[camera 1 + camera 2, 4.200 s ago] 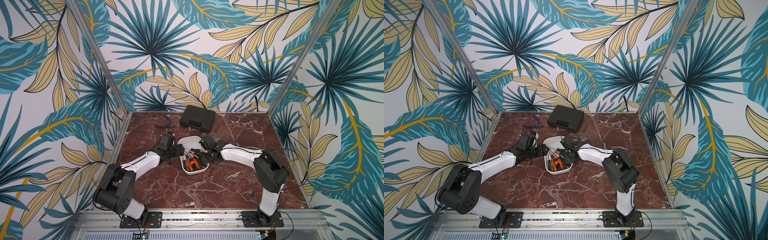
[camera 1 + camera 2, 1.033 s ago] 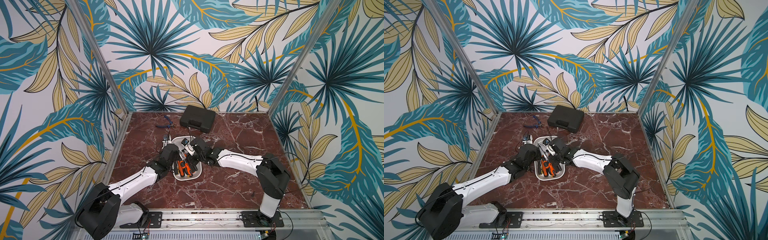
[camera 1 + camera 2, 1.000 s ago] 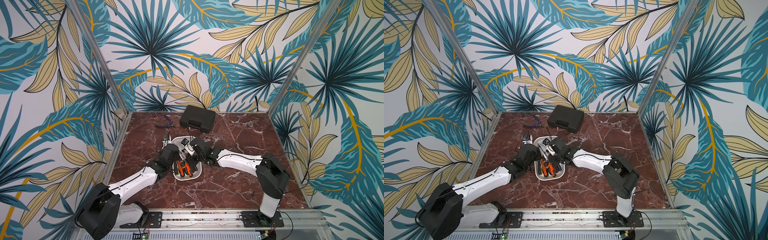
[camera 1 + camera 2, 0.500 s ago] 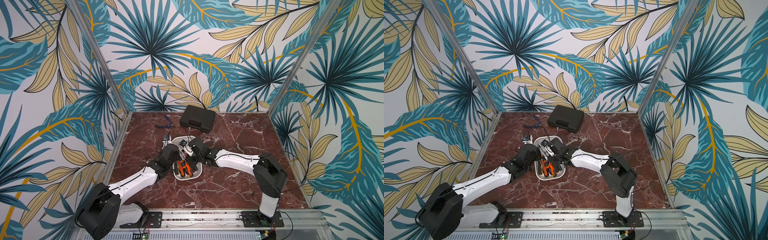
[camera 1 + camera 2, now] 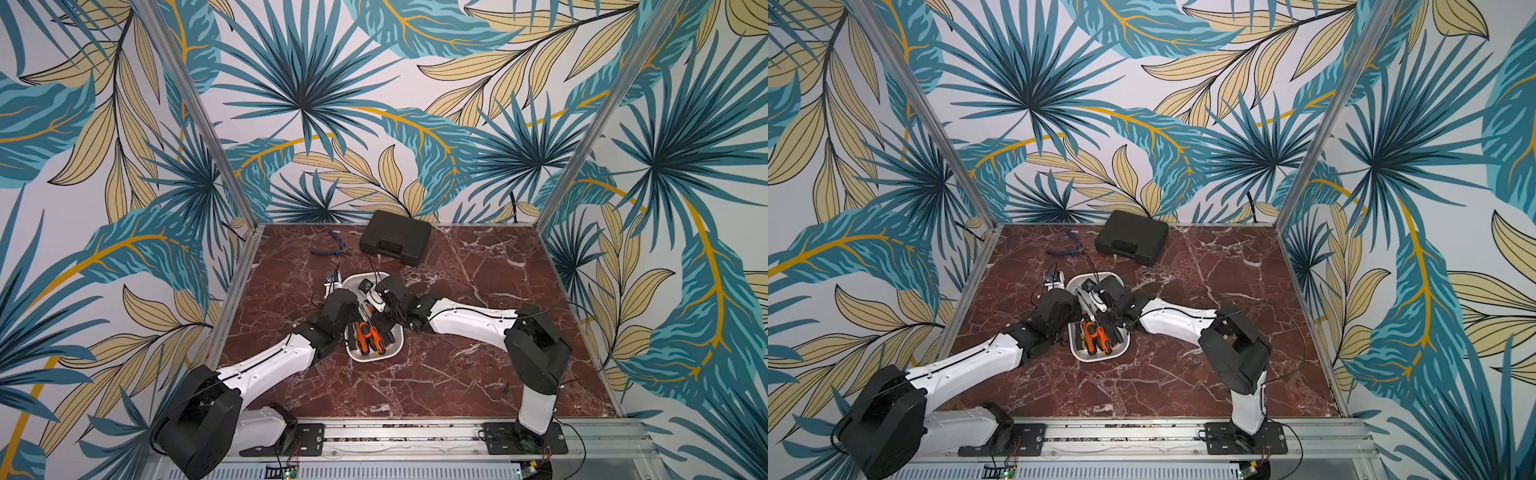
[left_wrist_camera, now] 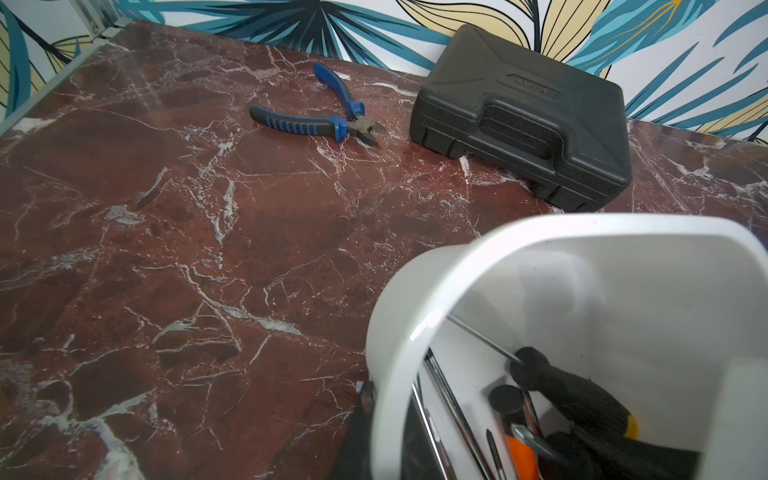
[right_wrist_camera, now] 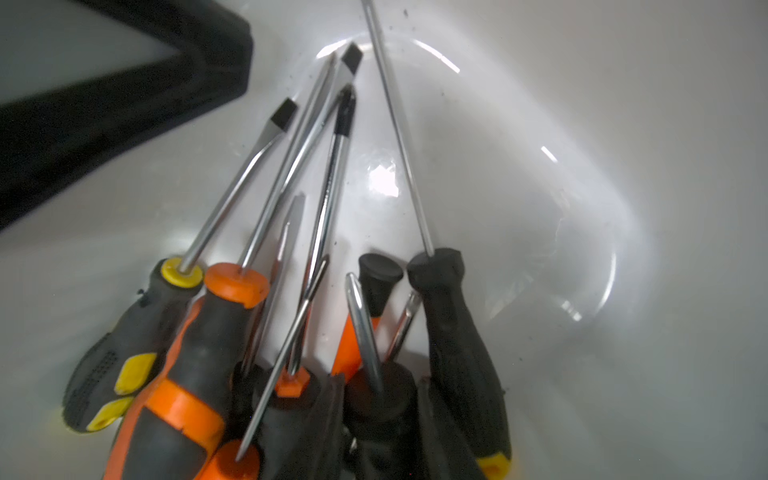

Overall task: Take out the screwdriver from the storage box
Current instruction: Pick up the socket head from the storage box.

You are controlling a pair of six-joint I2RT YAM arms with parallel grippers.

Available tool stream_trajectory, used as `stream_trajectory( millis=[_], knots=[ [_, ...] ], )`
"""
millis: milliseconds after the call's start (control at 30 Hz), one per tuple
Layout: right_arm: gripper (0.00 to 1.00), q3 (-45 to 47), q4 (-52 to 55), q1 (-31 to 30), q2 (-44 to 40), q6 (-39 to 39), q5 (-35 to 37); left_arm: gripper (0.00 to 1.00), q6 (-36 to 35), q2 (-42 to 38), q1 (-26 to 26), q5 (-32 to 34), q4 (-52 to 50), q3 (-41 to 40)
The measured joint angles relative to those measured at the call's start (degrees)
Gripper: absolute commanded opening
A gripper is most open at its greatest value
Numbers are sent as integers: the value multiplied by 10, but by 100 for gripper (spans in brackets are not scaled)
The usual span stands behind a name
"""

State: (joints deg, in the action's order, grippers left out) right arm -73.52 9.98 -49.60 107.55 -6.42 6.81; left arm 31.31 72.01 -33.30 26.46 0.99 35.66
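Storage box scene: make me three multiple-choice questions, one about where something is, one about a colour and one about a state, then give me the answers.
1. The screwdrivers lie:
A) in a red bucket
B) inside the storage box
C) on a shelf

2. The pliers have handles coloured:
A) blue and black
B) all red
C) green and white

3. The black case is:
A) open with its lid up
B) standing on end
C) closed and lying flat

Answers:
1 B, their handles and shafts are piled within its white walls.
2 A, the left wrist view shows blue grips with black parts.
3 C, its lid sits shut with no gap showing.
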Motion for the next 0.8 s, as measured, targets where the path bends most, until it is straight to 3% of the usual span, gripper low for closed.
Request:
stream_trajectory(
  millis=[333, 800],
  knots=[
    [16, 29, 7, 2, -58, 89, -27, 0, 50, -31, -2, 30, 66, -62],
    [16, 91, -26, 30, -139, 193, -65, 0, 65, -31, -10, 45, 111, -75]
  ],
)
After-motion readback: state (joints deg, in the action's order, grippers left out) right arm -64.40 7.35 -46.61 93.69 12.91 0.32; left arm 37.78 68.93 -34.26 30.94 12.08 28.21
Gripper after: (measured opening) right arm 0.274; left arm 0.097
